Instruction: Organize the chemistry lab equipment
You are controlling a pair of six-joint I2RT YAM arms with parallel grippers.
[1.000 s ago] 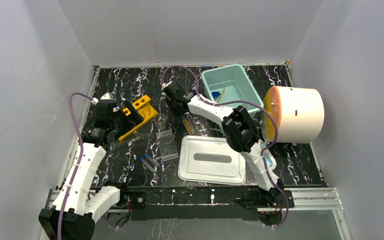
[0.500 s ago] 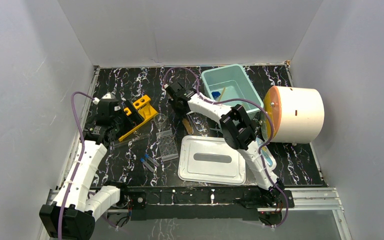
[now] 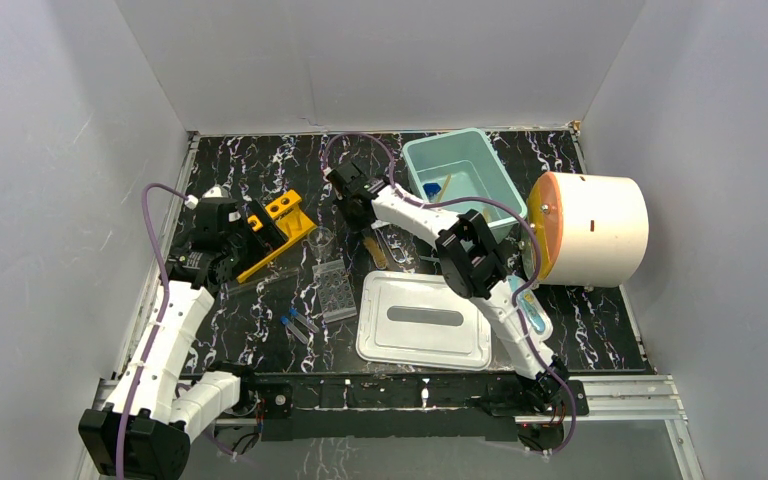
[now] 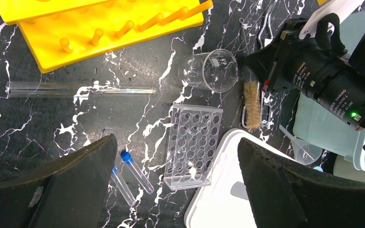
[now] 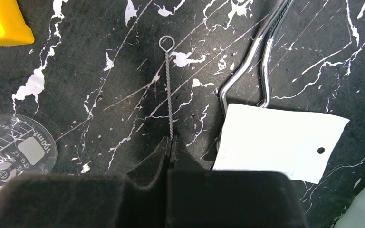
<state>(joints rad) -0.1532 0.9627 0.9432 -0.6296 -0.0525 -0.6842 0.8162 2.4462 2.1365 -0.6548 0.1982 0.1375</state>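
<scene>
The right wrist view alone shows the right gripper [image 5: 170, 142] pinched shut on the handle of the wire brush [image 5: 168, 90], on the counter [image 5: 76, 57] beside the forceps [image 5: 247, 54], while the left wrist view shows the left gripper [image 4: 176, 141] spread wide over the well plate [image 4: 195, 154].

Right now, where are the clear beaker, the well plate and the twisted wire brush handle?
clear beaker [image 4: 210, 71], left wrist view, middle of the glass.
clear well plate [image 4: 192, 146], left wrist view, central wells.
twisted wire brush handle [image 5: 169, 95], right wrist view, mid stem.
</scene>
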